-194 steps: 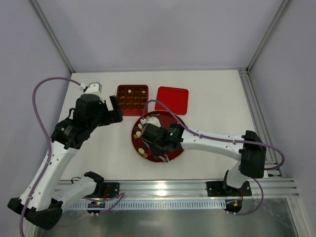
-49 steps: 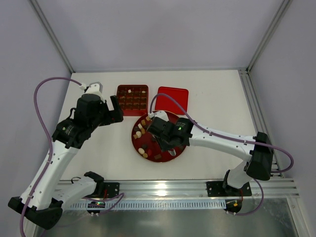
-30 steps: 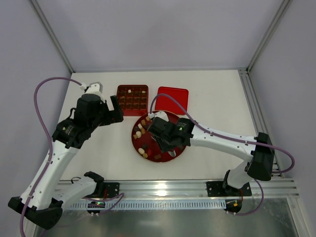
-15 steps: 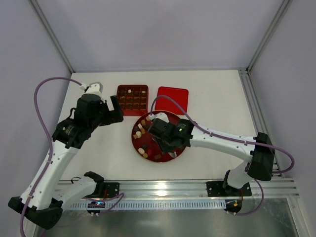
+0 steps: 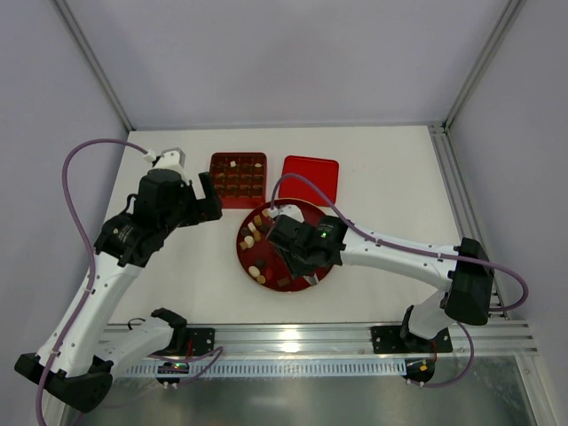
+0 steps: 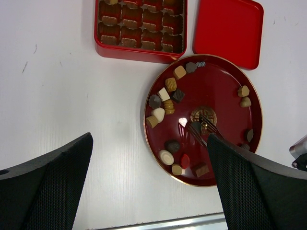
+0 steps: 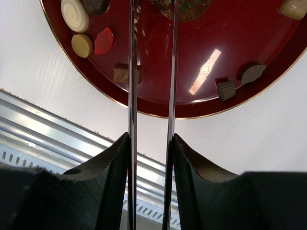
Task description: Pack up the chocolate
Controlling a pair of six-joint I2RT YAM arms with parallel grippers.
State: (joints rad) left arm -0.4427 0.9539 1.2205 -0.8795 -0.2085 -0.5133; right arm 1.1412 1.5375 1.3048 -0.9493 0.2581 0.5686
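Observation:
Chocolate pieces [image 6: 163, 100] in brown, tan and cream lie scattered on a round red plate [image 6: 220, 91], most of them along its left rim [image 5: 241, 251]. My right gripper [image 7: 149, 139] is shut on a pair of thin metal tongs [image 7: 133, 72]. It hovers over the plate [image 5: 284, 241]. The tong tips [image 6: 199, 128] reach the gold emblem at the centre; I cannot tell whether they hold a piece. A brown square piece [image 7: 122, 73] lies beside the left blade. My left gripper [image 6: 149, 139] hangs open and empty high above the table [image 5: 206, 197].
A square red box [image 5: 238, 178] with grid compartments, some with pieces in them, stands behind the plate. Its flat red lid [image 5: 310, 179] lies to the right of it. An aluminium rail [image 7: 57, 129] runs along the table's near edge.
Since the earliest frame my right gripper has carried the tongs a little to the right over the plate. Over the last second it has shifted only slightly. The left arm has stayed still.

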